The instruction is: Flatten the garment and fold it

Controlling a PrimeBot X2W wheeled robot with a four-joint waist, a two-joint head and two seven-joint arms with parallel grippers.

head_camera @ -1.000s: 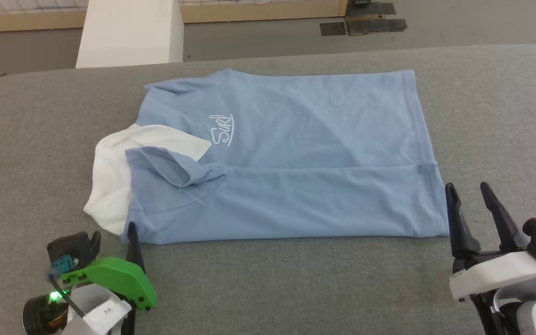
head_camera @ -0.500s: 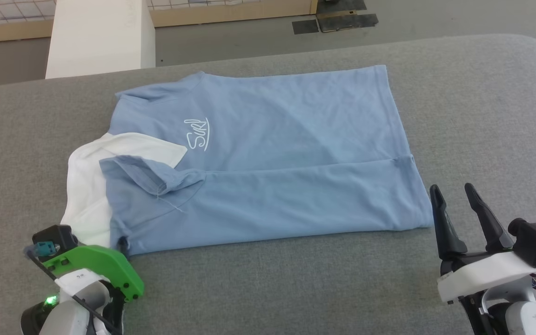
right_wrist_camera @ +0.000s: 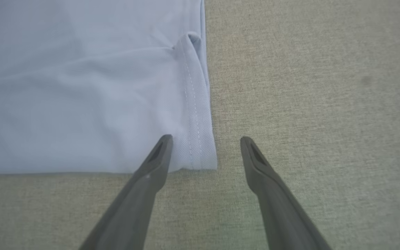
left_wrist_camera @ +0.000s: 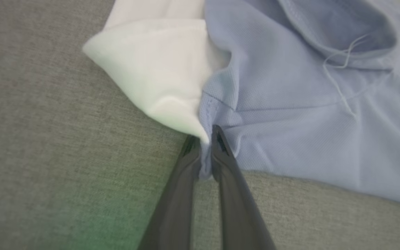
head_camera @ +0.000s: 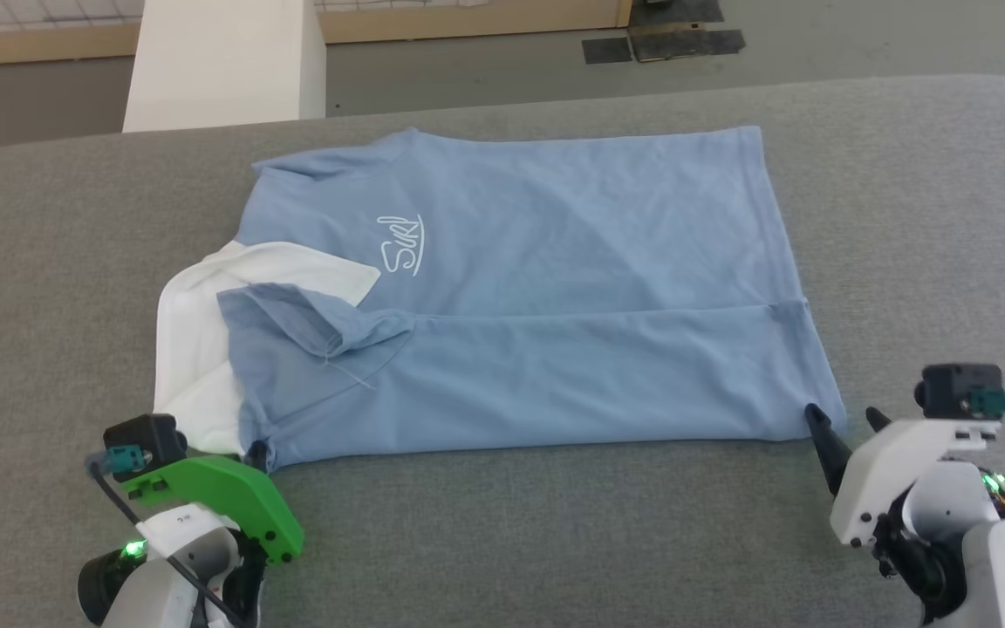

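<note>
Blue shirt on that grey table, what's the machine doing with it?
A two-armed robot is folding the light blue polo shirt, which lies on the grey table with its near side already folded over. Its left end effector is shut on the near corner by the white collar lining. Its right end effector is open, with the hem corner between its fingers, not yet gripping.

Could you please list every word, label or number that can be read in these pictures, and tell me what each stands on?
"Surl": white script logo on the chest of the garment, lying sideways in the head view; the last letter is uncertain.
The same logo, cut off at the right wrist view's left edge: unreadable.
Small dark marks on the left arm's white casing: too small to read.
</note>
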